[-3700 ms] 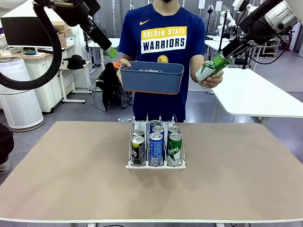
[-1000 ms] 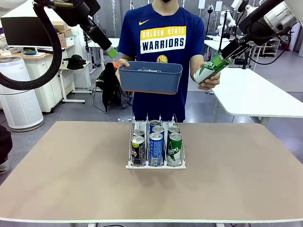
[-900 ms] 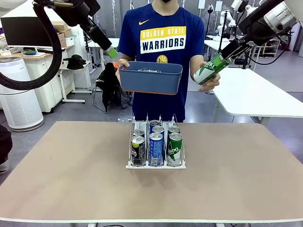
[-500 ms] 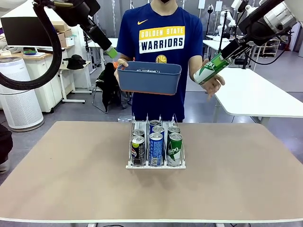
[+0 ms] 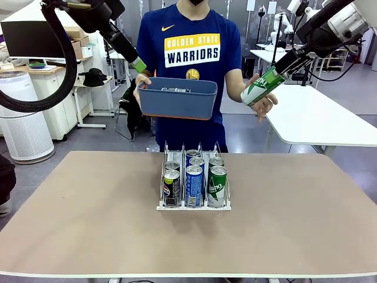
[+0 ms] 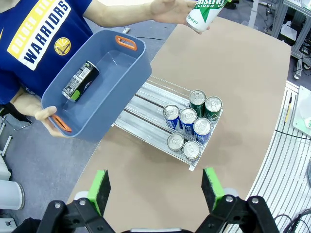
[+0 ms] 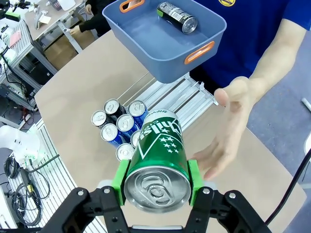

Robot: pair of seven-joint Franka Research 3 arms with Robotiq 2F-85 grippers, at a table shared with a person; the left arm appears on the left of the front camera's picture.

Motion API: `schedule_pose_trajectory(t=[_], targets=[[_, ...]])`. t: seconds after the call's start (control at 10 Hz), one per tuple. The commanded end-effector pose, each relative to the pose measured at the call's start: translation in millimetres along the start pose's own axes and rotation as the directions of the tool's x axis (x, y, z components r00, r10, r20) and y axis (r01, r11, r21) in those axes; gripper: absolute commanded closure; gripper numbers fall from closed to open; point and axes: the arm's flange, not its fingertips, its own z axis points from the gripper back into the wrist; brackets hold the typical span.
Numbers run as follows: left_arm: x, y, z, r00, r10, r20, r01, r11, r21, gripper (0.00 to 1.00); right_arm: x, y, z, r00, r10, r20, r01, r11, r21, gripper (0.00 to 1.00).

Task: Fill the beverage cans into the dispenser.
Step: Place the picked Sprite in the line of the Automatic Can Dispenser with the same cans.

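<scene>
The right hand clamps the tilted green can, with the person's palm just beneath it. The left hand gapes empty. Once righted, the can belongs in the rack well below, probably at the rear of the green lane.

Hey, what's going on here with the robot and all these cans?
The robot's right gripper is shut on a green can up in the air, with the person's open hand just beside it, not gripping. The person's other hand holds a blue-grey bin with one black can lying in it. The left gripper hangs open above the table. On the table, the dispenser holds seven cans upright.
</scene>
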Motion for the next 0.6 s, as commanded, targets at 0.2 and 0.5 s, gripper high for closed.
schedule_pose_trajectory(t=[0.2, 0.5], targets=[[-0.6, 0.6, 0.3, 1.000, 0.002, -0.002, -0.002, 1.000, 0.003, 0.00, 0.7, 0.7, 1.7, 1.000, 0.002, 0.003, -0.002, 1.000, -0.001, 0.42], [-0.6, 0.6, 0.3, 1.000, 0.002, -0.002, -0.002, 1.000, 0.003, 0.00, 0.7, 0.7, 1.7, 1.000, 0.002, 0.003, -0.002, 1.000, -0.001, 0.42]])
